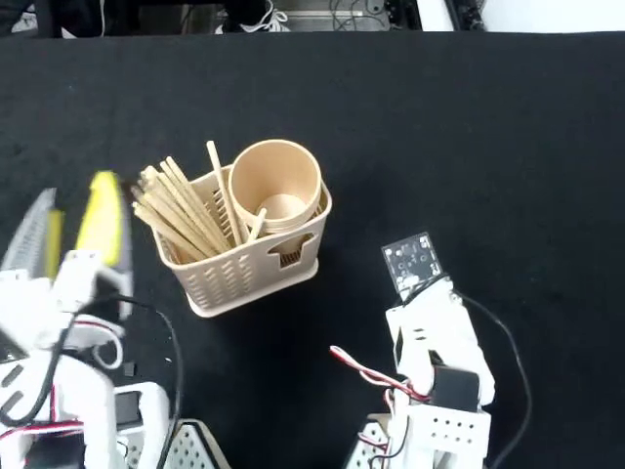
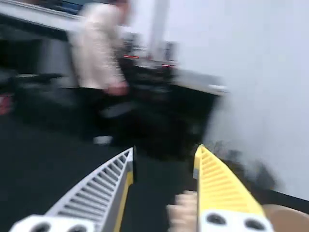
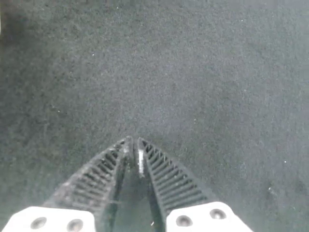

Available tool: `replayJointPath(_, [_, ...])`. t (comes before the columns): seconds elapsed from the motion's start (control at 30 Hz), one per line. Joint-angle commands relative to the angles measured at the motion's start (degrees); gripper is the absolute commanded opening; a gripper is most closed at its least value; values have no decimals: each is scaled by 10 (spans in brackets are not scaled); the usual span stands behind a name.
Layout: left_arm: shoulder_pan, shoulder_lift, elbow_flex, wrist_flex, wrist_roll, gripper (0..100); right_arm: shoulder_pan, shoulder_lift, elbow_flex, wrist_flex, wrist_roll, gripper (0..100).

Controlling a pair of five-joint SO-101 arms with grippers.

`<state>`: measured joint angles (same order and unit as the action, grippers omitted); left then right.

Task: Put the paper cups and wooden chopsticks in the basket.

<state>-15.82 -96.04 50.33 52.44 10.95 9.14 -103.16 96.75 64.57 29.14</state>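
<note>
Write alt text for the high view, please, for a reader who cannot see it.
A beige basket on a black table holds wooden chopsticks and nested paper cups. The left pincer, open, is beside the basket on the chopsticks' side; the right arm stands apart on the other side.
</note>
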Motion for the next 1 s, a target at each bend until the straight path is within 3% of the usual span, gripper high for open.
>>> replayJointPath(0.0, [-138, -5, 26, 20, -12, 205, -10, -43, -4, -12, -2, 15])
replayJointPath(0.17, [-191, -5, 145, 18, -50, 205, -10, -43, -2, -12, 0, 15])
replayJointPath(0.37, [-198, -5, 341, -38, -141, 198, -6, -40, -2, 51, 2, 15])
replayJointPath(0.57, [-193, 0, 476, -97, -222, 117, -6, -41, -2, 102, 2, 14])
replayJointPath(0.77, [-196, 0, 474, -12, -224, 102, -6, -41, -2, 102, 2, 14])
replayJointPath(0.97, [-196, -3, 468, 141, -226, 102, -6, -41, -2, 102, 2, 14])
